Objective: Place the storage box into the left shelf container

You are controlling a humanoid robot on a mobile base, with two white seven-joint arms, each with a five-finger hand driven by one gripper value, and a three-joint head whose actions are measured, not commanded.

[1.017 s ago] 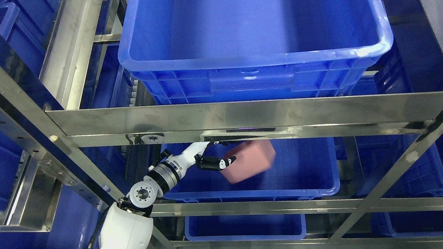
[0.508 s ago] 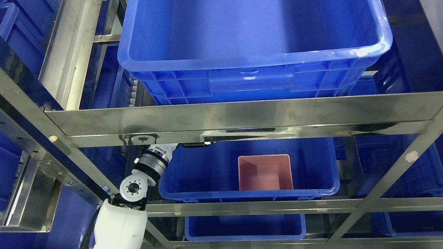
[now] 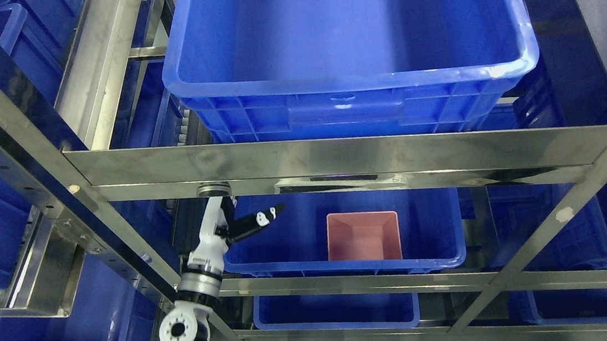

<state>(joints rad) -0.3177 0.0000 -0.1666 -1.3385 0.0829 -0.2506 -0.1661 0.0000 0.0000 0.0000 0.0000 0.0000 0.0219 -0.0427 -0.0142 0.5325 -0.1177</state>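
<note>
A: Where does the pink storage box (image 3: 363, 235) sit?

B: Lower centre of the frame, upright with its open top facing up, resting inside the blue shelf container (image 3: 288, 239) on the second level of the steel rack (image 3: 336, 159). It lies in the right half of that container, close to the front wall.

A: And the left hand (image 3: 242, 224)?

B: Left of the box, at the container's left end, just under the horizontal steel rail. Its arm (image 3: 201, 264) rises from the bottom edge, left of the middle, a white forearm with a round joint near the lower rail.

A: Is the hand touching the box?

B: No. There is a clear stretch of blue container floor between them. The box stands free, with nothing holding it.

A: How are the fingers?

B: One black finger (image 3: 263, 217) with white marks sticks out straight, pointing right and slightly up towards the box. The hand looks extended and holds nothing; its upper part is hidden behind the rail.

A: Anything else around?

B: A large blue bin (image 3: 355, 104) on the shelf above, filling the upper centre, and another blue bin (image 3: 334, 315) on the level below.
</note>
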